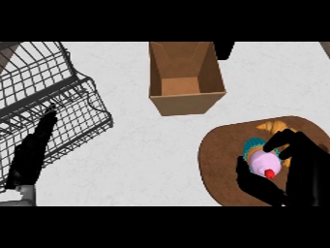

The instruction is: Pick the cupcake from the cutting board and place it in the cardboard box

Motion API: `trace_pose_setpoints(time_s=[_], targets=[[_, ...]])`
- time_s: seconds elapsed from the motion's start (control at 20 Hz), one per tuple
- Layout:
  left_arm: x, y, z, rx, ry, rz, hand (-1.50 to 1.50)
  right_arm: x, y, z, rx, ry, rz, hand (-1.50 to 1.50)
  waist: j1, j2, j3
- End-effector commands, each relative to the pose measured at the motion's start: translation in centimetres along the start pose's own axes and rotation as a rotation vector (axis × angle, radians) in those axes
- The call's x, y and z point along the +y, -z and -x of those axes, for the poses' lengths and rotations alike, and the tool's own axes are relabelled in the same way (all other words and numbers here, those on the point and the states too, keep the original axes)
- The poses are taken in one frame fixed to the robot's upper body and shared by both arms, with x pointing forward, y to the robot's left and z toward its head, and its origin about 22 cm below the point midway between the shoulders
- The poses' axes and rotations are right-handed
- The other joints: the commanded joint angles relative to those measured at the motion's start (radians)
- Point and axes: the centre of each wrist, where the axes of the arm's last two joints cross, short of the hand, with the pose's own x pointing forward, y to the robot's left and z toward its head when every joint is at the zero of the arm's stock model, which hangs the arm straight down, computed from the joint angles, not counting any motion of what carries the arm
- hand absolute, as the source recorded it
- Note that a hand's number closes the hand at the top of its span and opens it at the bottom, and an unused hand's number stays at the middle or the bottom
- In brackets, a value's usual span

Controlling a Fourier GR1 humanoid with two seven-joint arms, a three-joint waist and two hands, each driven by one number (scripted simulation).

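The cupcake [262,161], with pink frosting, a red cherry and a teal wrapper, sits on the brown oval cutting board [221,155] at the lower right. My right hand [307,169] is curled round it, thumb on its left side and fingers over its right. The open cardboard box [185,77] stands at the top centre, with nothing inside it. My left hand [30,152] rests open at the lower left, fingers straight and pointing up.
A dark wire dish rack [32,106] fills the left side, right behind my left hand. A croissant [273,126] lies on the board beyond the cupcake. White counter [139,160] stretches between board, box and rack.
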Motion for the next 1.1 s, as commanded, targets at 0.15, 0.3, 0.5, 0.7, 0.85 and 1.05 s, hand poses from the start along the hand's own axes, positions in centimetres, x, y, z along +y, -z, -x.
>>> trace_pose_setpoints(time_s=[0.15,0.3,0.5,0.7,0.85,1.05], targets=[[0.2,-0.3,0.6,0.002,-0.018,0.015,0.00,-2.0,-0.1,-5.4,-0.169,0.183,0.059,1.50,0.012,0.003,0.000],[-0.6,0.5,-0.9,0.004,0.012,0.028,0.00,-2.6,1.2,-8.0,-0.201,0.197,0.051,1.50,0.010,0.004,0.000],[-0.8,0.9,-1.7,0.016,-0.003,0.017,0.00,-2.8,4.0,-10.0,-0.190,0.224,0.041,1.50,0.009,0.004,0.000],[-1.3,1.6,-0.3,-0.018,-0.001,0.024,0.00,-3.4,7.2,-15.2,-0.159,0.202,0.037,1.50,0.021,0.008,-0.001],[-1.0,0.2,0.1,-0.020,-0.002,0.016,0.00,-0.4,9.6,-14.6,-0.155,0.205,0.000,1.50,0.016,0.005,0.000],[-0.4,1.0,-1.2,-0.005,0.011,0.022,0.00,2.5,12.2,-15.5,-0.122,0.189,-0.050,1.50,0.018,0.007,0.000]])
